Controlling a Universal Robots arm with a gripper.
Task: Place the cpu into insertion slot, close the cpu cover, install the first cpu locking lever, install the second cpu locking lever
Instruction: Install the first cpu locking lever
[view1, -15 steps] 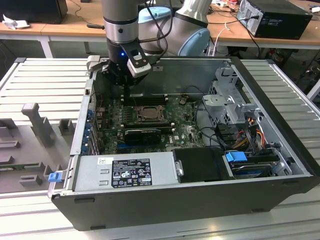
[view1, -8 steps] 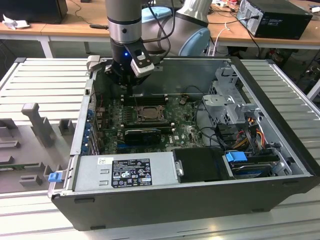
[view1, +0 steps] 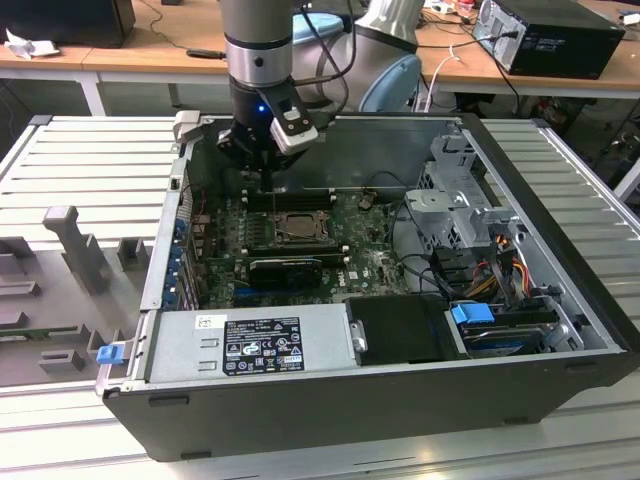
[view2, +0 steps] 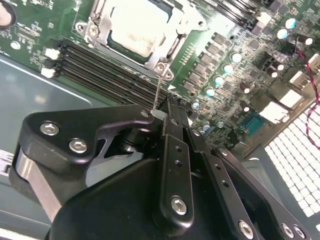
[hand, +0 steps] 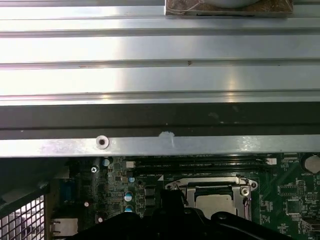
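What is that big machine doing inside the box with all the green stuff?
That is a robot arm reaching into an opened computer. One picture comes from a camera standing away from the arm. The other two come from little cameras riding near the arm's wrist. The green board is the computer's main board. On it sits a square silver chip, the computer's brain, lying under its metal frame. The arm's gripper looks pinched shut on a thin metal lever that sticks up beside the chip.
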